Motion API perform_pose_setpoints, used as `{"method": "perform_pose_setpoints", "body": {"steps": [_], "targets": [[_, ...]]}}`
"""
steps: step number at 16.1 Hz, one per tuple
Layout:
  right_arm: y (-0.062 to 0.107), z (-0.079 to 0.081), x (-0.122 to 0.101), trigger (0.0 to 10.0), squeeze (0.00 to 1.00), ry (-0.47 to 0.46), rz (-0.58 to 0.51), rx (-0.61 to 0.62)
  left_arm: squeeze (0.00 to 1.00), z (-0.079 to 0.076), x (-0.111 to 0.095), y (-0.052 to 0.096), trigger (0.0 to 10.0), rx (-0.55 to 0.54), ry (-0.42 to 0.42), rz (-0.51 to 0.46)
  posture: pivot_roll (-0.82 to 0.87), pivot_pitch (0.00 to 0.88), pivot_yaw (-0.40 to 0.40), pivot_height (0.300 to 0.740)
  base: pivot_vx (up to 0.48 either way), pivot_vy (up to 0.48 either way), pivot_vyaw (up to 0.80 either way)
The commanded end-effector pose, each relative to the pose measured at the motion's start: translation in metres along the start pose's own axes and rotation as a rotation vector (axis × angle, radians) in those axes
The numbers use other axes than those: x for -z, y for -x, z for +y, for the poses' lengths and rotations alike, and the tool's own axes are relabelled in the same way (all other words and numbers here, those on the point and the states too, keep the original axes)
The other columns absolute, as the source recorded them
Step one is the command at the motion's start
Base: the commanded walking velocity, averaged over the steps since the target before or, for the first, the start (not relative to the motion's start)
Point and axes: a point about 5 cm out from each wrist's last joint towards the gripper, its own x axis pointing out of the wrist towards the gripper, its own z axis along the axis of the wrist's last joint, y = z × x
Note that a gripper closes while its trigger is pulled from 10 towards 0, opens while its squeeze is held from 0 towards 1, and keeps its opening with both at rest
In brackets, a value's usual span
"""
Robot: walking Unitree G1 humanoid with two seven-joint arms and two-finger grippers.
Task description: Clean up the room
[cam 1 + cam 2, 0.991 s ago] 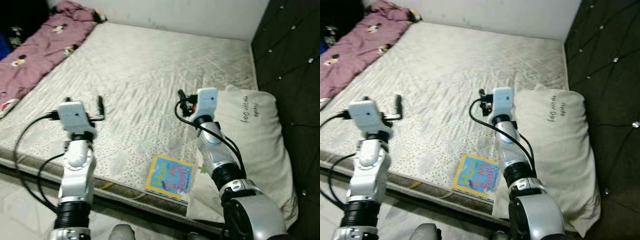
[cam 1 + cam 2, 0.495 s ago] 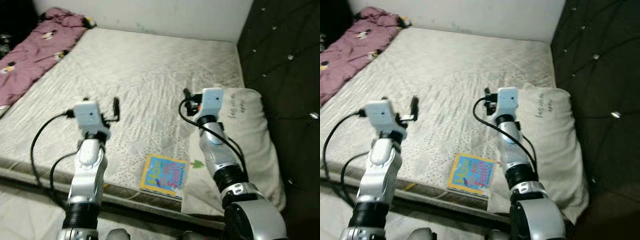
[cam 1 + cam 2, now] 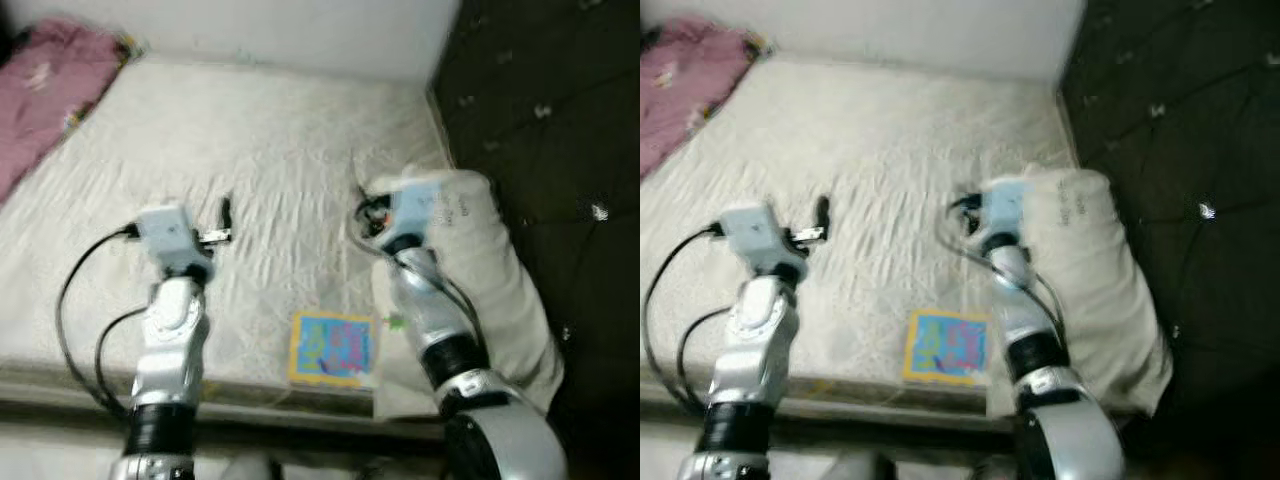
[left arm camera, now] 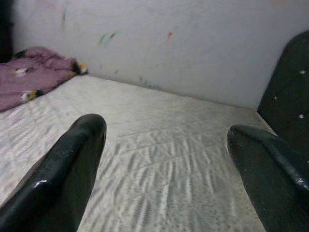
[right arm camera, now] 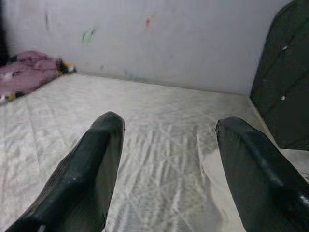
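A colourful picture book (image 3: 332, 347) lies flat near the front edge of the pale mattress (image 3: 270, 150). Beside it on the right rests a cream pillow (image 3: 480, 260) with writing on it. My left gripper (image 4: 166, 159) is held above the mattress left of the book, open, with nothing between its fingers (image 4: 67, 174). My right gripper (image 5: 169, 154) is raised over the pillow's inner edge, beyond the book, also open and holding nothing. A purple blanket (image 3: 45, 85) lies bunched at the far left corner.
A dark padded headboard (image 3: 540, 110) runs along the right side. A white wall (image 3: 250, 30) with small marks stands behind the bed. The eye views are blurred.
The whole view has swung to the right, so the camera has moved; the headboard takes more of the frame and the blanket has slid to the left edge. Both grippers stay open.
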Motion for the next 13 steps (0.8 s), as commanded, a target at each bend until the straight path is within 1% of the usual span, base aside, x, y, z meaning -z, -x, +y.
{"method": "perform_pose_setpoints", "body": {"steps": [1,3,6,8,11,13], "targets": [[0.003,-0.015,0.001,10.0,0.00,0.004,0.008,0.040,0.00,-0.016,-0.006,-0.005,10.0,0.051,0.016,-0.012,0.02,0.000,-0.003,0.740,0.000,0.480,0.00],[0.004,-0.007,0.002,10.0,0.00,0.004,0.009,0.006,0.00,-0.016,-0.006,-0.006,10.0,0.052,0.015,-0.013,0.02,0.000,-0.004,0.740,0.000,0.480,0.00],[0.001,-0.004,0.001,10.0,0.00,0.002,0.015,-0.019,0.00,-0.015,-0.006,-0.008,10.0,0.035,0.031,-0.015,0.03,0.000,-0.012,0.740,0.000,0.480,0.00],[0.001,0.002,0.001,10.0,0.00,0.002,0.019,-0.066,0.00,-0.014,-0.006,-0.006,10.0,0.024,0.041,-0.009,0.05,0.000,-0.030,0.740,0.000,0.480,0.00],[0.002,0.004,0.002,10.0,0.00,-0.010,0.024,-0.070,0.00,-0.015,-0.005,-0.004,10.0,0.027,0.041,-0.004,0.05,0.000,-0.022,0.740,0.000,0.480,0.00],[0.002,0.005,0.002,10.0,0.00,-0.023,0.021,-0.073,0.00,-0.016,-0.005,-0.006,10.0,0.033,0.038,0.000,0.04,0.000,-0.013,0.740,0.000,0.480,0.00]]}}
